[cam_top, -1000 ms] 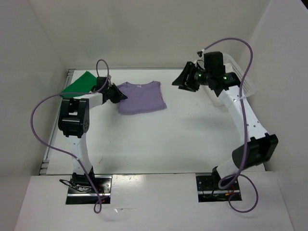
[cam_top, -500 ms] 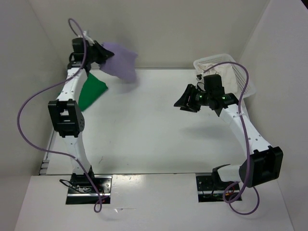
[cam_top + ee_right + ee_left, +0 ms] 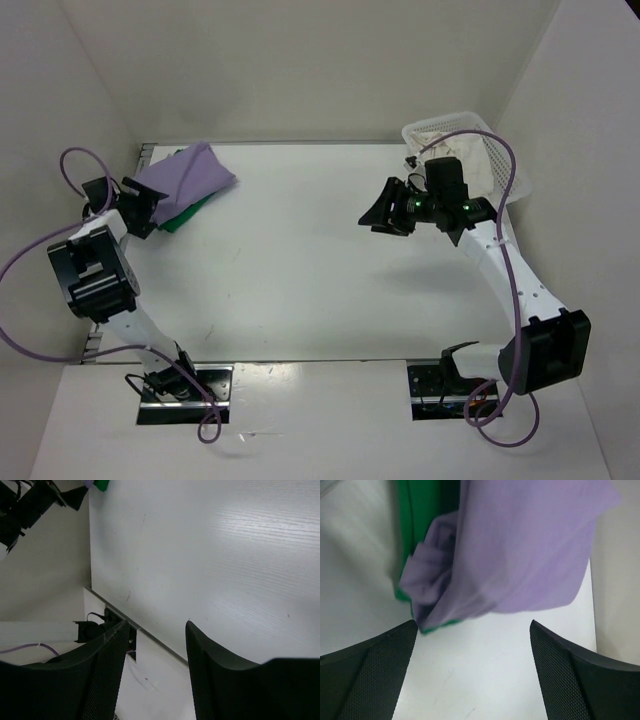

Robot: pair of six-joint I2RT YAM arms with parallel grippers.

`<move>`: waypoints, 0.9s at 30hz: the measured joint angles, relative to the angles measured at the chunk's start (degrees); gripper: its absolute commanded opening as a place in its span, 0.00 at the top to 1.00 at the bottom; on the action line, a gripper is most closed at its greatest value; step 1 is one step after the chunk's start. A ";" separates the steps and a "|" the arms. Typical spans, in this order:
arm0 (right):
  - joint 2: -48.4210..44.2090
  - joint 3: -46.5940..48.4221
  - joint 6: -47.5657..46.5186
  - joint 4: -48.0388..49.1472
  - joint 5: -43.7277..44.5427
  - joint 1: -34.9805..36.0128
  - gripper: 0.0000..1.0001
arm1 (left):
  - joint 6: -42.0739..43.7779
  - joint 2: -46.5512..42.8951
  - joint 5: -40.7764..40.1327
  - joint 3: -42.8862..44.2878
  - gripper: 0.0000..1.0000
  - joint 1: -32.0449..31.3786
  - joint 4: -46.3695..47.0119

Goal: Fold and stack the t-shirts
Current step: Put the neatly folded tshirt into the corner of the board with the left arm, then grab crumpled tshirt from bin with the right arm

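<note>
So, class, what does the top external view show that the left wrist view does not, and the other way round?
Only the top external view shows the right gripper, open over the table, and the white basket at the far right. Only the left wrist view shows the bunched folds at one edge of the lavender shirt. Both show the lavender shirt lying on the green shirt, with the left gripper open beside them.

You see only an edge of the green shirt (image 3: 183,216); the purple shirt (image 3: 185,172) covers the rest. In the left wrist view the purple shirt is blurred and runs off the top edge. The right arm (image 3: 497,245) hides part of the cream shirt (image 3: 482,160) in the basket (image 3: 440,123).
</note>
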 measured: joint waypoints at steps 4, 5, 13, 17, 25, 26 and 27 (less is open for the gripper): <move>-1.42 -2.47 -0.57 0.52 -0.52 0.00 0.42 | -1.66 -9.40 -3.91 -4.44 0.00 -0.42 -1.88; -1.79 -3.04 -0.59 0.57 -0.55 0.00 0.42 | -1.86 -12.55 -5.01 -4.76 0.00 -0.57 -1.86; -4.46 -5.51 -1.20 0.55 0.33 0.00 0.54 | -4.42 -28.00 -10.23 -5.77 0.00 -0.74 -2.05; -5.05 -4.87 -1.88 0.02 3.26 0.00 0.87 | -4.24 -28.59 -8.46 -7.85 0.00 -6.60 -2.84; -4.00 1.18 -1.49 -1.05 15.56 -0.02 1.00 | 0.11 -32.76 -2.78 -13.66 0.00 -31.65 -4.50; -3.21 2.80 -1.38 -1.07 18.29 -0.17 1.00 | 0.48 -33.62 -2.45 -14.53 0.00 -34.32 -4.61; -2.08 4.57 -1.31 -0.92 20.85 -0.44 0.99 | 1.18 -34.49 -2.08 -15.41 0.00 -37.09 -4.90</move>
